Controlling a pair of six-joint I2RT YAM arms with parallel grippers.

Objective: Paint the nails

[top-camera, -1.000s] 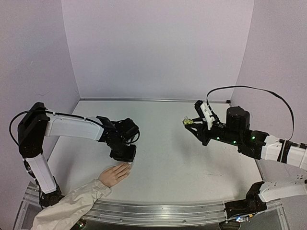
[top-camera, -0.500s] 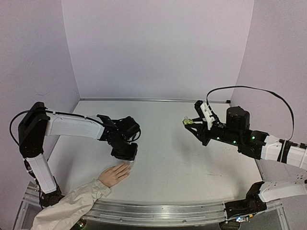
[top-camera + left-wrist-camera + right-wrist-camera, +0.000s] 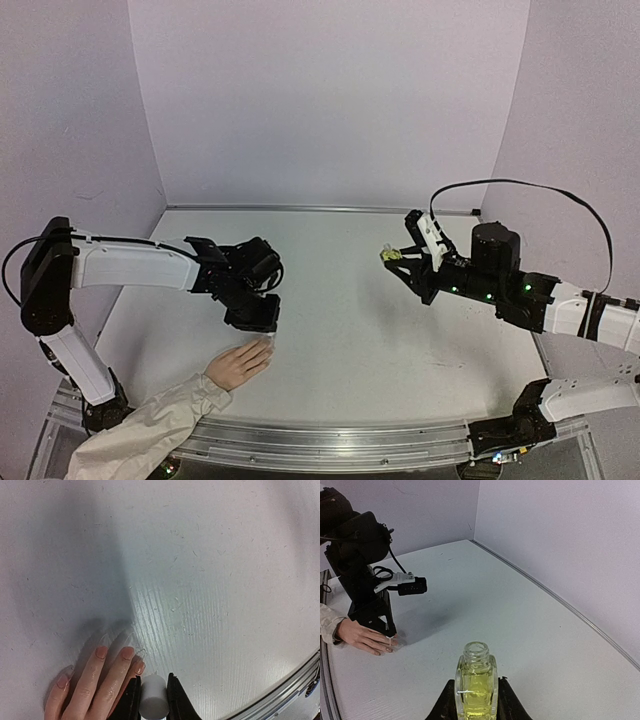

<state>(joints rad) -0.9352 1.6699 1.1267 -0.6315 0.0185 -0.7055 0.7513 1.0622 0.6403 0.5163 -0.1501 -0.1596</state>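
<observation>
The left end effector (image 3: 252, 318) is gripping the white cap (image 3: 153, 702) between narrowed jaws. It is hovering just beside the nails (image 3: 127, 653) of the hand (image 3: 238, 365), which is lying flat on the table (image 3: 380, 340), apparently to line up a stroke. The right end effector (image 3: 397, 256) is clamping the uncapped bottle (image 3: 476, 680) upright and well apart, probably to avoid spills.

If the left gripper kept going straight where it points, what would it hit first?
Probably the fingertips of the hand, or the table beside them: the left gripper, shut on a white cap, hangs above them. Depth unclear.
</observation>
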